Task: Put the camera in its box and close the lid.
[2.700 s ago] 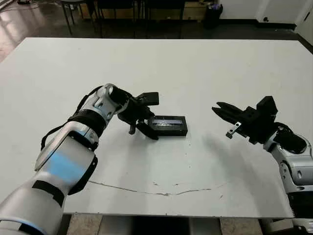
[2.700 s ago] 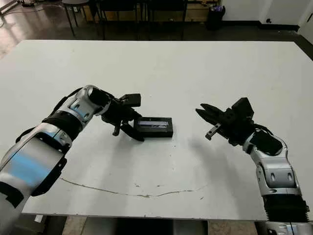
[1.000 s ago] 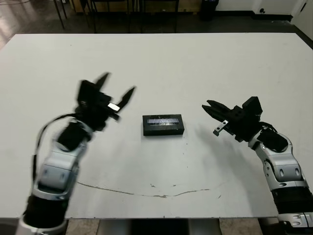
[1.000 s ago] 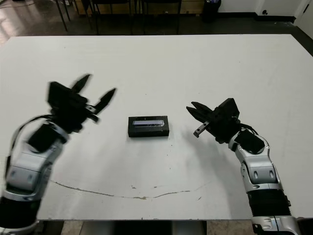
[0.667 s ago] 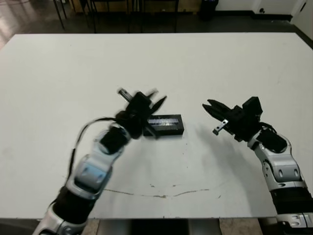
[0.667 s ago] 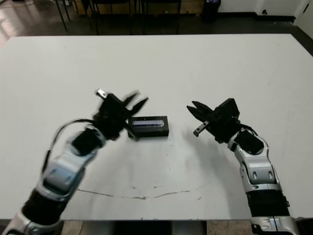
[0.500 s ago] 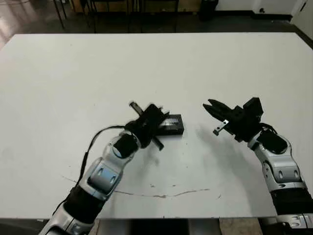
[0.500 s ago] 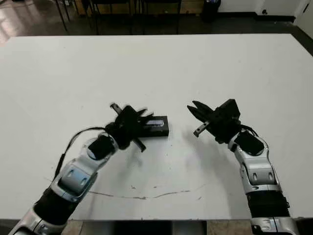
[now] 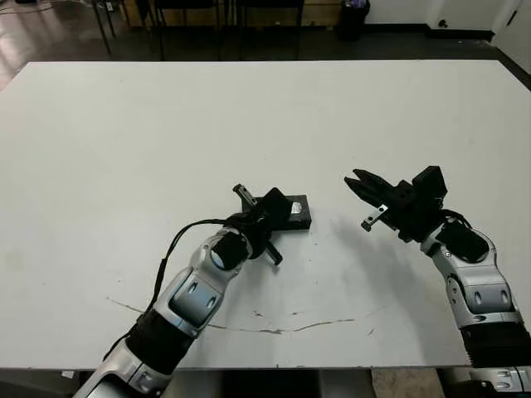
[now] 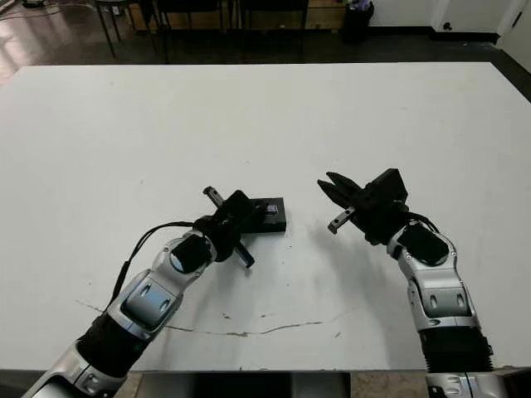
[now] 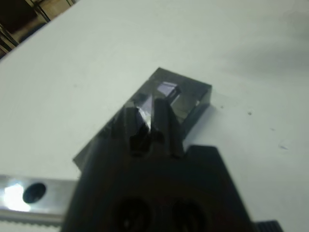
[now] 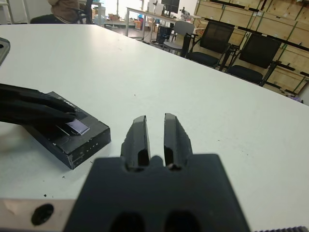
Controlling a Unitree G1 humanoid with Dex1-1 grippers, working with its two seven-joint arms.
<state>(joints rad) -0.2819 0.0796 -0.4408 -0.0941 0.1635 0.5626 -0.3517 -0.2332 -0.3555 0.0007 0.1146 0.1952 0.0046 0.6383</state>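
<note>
Since the earlier pictures the left arm has swung in from the open table at the robot's left and now lies stretched toward the middle, while the right arm has hardly shifted. Across the white table (image 9: 124, 124), a thin dark crack runs along the near edge.

That left arm ends with the left gripper (image 9: 267, 217) lying over the near-left end of the lid (image 10: 275, 211). In the left wrist view its two fingers are drawn nearly together with only a thin slit between them, their tips resting on the pale stripe and clasping nothing. The right gripper (image 9: 358, 181) hovers just beside the package on the robot's right, clear of it, its fingers a narrow gap apart and empty.

The lid sits squarely on the box (image 12: 79, 147), whose black side wall shows beneath it in the right wrist view, so the package looks already closed. The camera is not in sight, presumably shut inside.

Judging by its look, the closed box is light, stiff and smooth-sided, likely to skate on the table if pushed from one end. Any last pressing is best applied straight down on the middle of the lid; for a lift, the long side walls offer the surest hold.
</note>
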